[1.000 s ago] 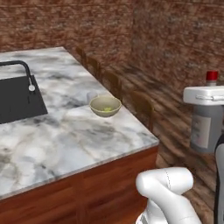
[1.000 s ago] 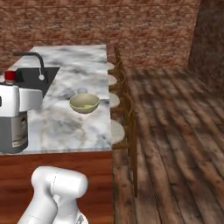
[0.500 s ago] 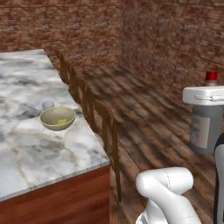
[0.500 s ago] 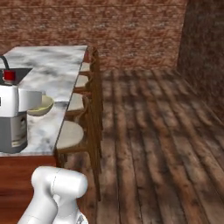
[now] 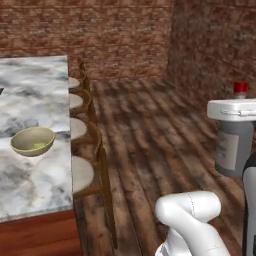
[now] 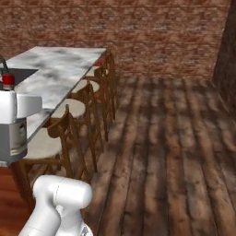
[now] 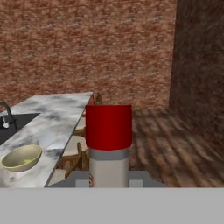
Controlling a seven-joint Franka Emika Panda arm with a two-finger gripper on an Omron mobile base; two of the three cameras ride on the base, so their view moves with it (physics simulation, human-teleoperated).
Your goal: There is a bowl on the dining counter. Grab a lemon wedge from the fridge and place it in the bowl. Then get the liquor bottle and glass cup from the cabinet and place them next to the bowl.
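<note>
My gripper (image 7: 109,178) is shut on the liquor bottle (image 7: 108,162), a grey bottle with a red cap (image 7: 108,126), and holds it upright in the air. The bottle (image 5: 233,148) hangs at the right edge of the left base view under the white hand (image 5: 234,110), and at the left edge of the right base view, bottle (image 6: 11,139). A pale yellow-green bowl (image 5: 32,141) stands near the marble dining counter's (image 5: 35,95) stool-side edge, well left of the bottle. A small yellow lemon wedge (image 5: 38,146) lies inside it. The hand view shows the bowl (image 7: 21,157) at lower left.
Wooden bar stools (image 5: 85,145) line the counter's edge, along its right side. A dark sink with faucet (image 7: 6,119) is set in the counter beyond the bowl. Open wooden floor (image 6: 170,152) spreads to the right, bounded by brick walls (image 5: 125,35).
The whole picture has swung: the base has moved, so counter and bowl slid left in the left base view. The bottle stays in my gripper, unchanged relative to the cameras.
</note>
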